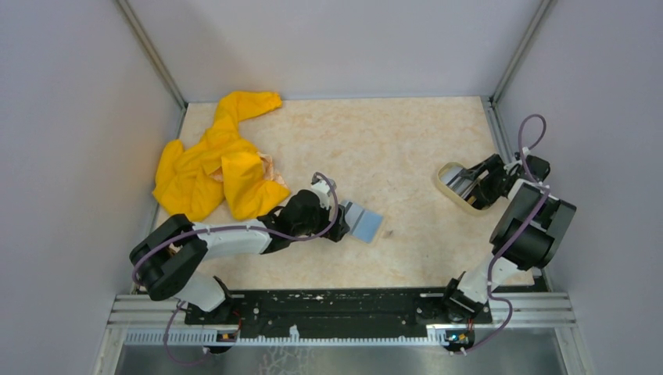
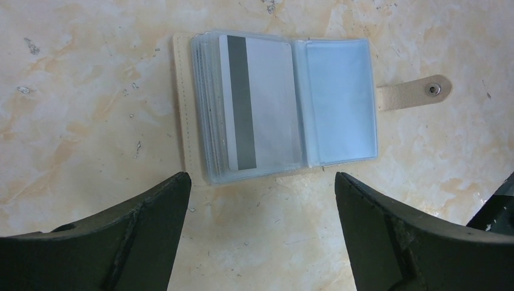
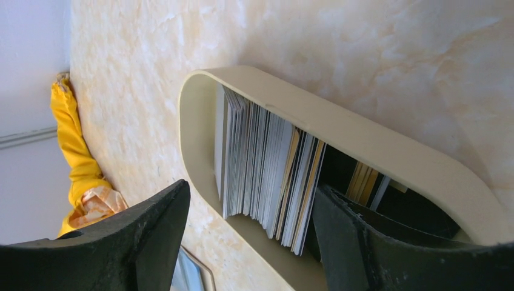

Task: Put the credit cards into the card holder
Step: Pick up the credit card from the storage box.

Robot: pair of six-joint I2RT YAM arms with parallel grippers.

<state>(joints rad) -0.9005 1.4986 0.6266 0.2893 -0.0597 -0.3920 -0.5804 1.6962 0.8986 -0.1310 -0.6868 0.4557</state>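
The card holder (image 2: pixel 285 106) lies open on the table, tan cover outside, clear blue sleeves inside; it also shows in the top view (image 1: pixel 364 222). A silvery card with a dark stripe (image 2: pixel 257 103) sits in its left sleeve. My left gripper (image 2: pixel 260 227) is open and empty just short of the holder's near edge. A stack of credit cards (image 3: pixel 267 167) stands on edge in the oval cream dish (image 3: pixel 376 145). My right gripper (image 3: pixel 248 242) is open at the dish (image 1: pixel 457 187); one finger (image 3: pixel 363 242) is inside it beside the stack, the other outside the rim.
A crumpled yellow cloth (image 1: pixel 215 160) lies at the table's back left; it also shows in the right wrist view (image 3: pixel 76 157). The holder's snap tab (image 2: pixel 418 92) sticks out to the right. Grey walls enclose the table on three sides.
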